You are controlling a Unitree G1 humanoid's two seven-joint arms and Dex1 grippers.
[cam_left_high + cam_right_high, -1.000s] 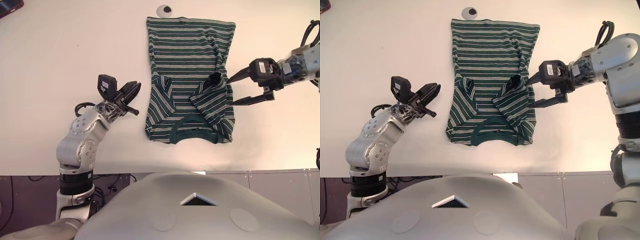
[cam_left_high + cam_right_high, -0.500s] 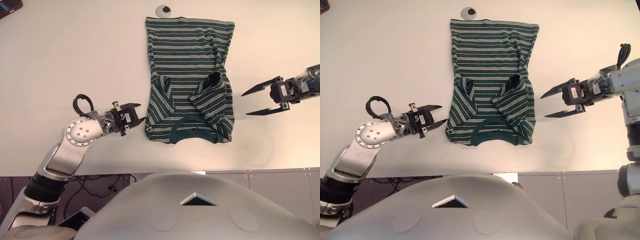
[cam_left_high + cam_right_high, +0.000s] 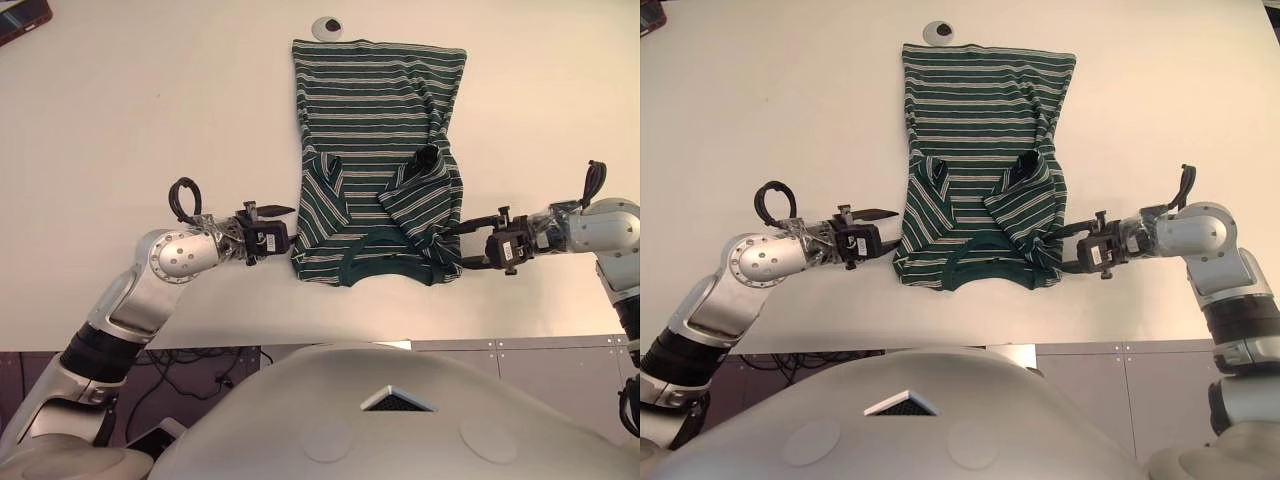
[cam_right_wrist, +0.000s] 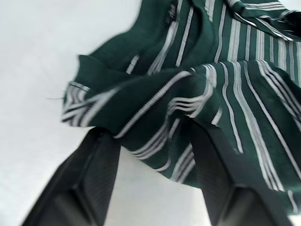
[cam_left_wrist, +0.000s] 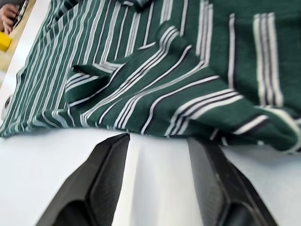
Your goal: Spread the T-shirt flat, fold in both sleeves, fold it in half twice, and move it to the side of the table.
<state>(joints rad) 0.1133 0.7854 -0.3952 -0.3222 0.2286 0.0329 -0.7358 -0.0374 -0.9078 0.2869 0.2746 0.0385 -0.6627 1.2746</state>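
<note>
T-shirt [image 3: 375, 150]: dark green with thin white stripes, lying flat in the middle of the counter [image 3: 150, 120], collar facing the near edge and hem the far edge.
Sleeves: both lying folded in over the chest, the right one bunching a little.
Left gripper [image 3: 288, 228]: sitting low at the shirt's near left edge, fingers [image 5: 108, 174] partly open and gripping nothing, one tip touching the cloth's border.
Right gripper [image 3: 455, 248]: resting at the near right corner, fingers [image 4: 89, 174] standing apart on either side of the rumpled corner, not clamping it.
Round disc [image 3: 328, 26]: pale with a dark centre, lying just beside the far left corner of the hem.
</note>
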